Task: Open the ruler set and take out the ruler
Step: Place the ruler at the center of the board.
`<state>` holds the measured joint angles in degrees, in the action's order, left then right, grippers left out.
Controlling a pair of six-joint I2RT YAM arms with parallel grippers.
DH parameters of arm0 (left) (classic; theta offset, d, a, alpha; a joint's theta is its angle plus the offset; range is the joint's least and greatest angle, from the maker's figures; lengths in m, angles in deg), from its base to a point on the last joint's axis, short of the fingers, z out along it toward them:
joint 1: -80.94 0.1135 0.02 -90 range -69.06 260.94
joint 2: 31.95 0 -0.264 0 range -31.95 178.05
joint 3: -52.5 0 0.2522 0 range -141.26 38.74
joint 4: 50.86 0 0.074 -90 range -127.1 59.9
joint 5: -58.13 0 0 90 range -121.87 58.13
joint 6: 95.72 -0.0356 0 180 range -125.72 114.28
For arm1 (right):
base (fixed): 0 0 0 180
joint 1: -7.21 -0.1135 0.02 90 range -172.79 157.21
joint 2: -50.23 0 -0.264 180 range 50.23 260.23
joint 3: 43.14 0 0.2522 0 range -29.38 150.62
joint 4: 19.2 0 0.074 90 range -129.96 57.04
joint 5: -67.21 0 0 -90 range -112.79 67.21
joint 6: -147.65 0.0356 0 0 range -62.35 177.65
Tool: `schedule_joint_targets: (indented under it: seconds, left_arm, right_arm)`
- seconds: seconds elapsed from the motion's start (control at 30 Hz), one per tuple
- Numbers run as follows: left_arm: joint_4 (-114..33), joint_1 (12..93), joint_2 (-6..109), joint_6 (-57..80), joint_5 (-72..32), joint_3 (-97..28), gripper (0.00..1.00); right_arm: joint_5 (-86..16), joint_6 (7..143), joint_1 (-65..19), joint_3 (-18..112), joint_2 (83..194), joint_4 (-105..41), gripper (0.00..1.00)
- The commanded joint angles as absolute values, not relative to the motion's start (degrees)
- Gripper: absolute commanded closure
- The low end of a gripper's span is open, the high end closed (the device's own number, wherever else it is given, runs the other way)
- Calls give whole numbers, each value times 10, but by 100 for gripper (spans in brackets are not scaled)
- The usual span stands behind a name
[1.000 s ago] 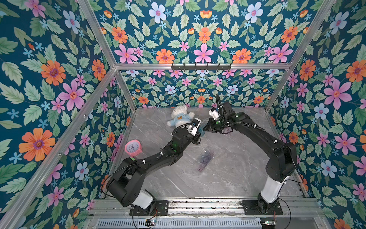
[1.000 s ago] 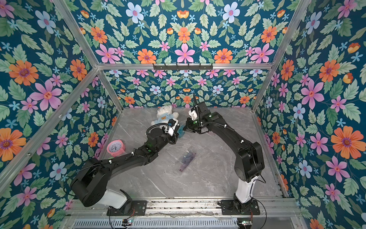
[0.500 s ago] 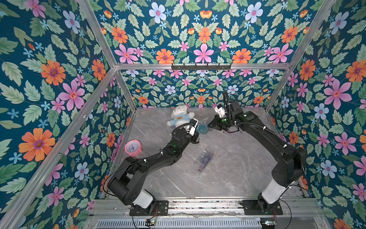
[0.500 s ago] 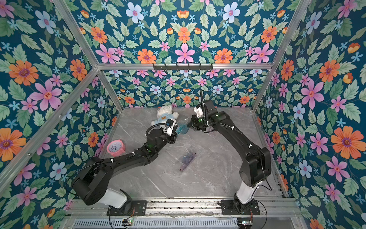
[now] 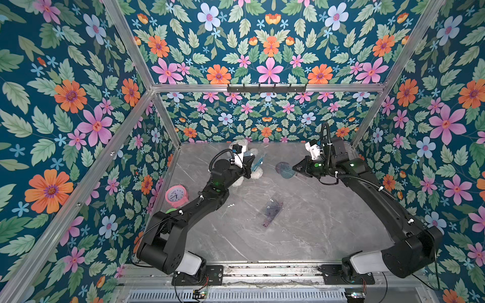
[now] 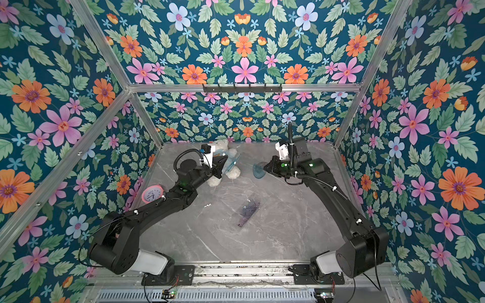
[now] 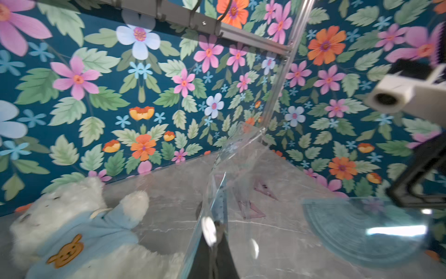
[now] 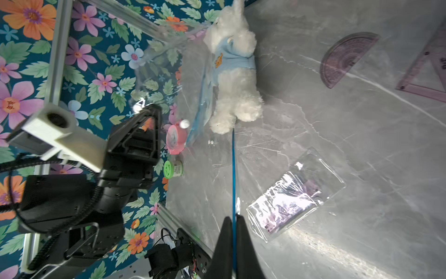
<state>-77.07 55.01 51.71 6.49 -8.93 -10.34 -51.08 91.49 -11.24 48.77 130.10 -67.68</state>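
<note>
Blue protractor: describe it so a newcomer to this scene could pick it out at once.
Find the grey marble table, then follow the right arm to its claw near the back wall. Pinched there is a half-round, see-through blue protractor. The other protractor in view is purple and lies flat on the table.

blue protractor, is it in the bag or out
Out: the blue protractor sits pinched in the right gripper, apart from the clear bag in the left gripper.
</note>
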Motion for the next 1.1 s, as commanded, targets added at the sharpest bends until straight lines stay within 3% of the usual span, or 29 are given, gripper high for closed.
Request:
schedule_joint_targets:
  seconds: [0.0,0.2,0.63,1.07]
  left_arm:
    - [-788,555,517,117,35,-118,100]
    - [-798,555,533,149,111,-135,100]
    - [-779,555,529,128,106,-125,100]
    - [-766,555,531,117,99,-128,100]
  right_arm:
    - [-516,920,-92,439,1294,-625,100]
    - [-555,926,-81,377,1360,-514,100]
    - [-648,932,-55,381,1552,-348,100]
    - [-676,943,-39,394,1637,-315,100]
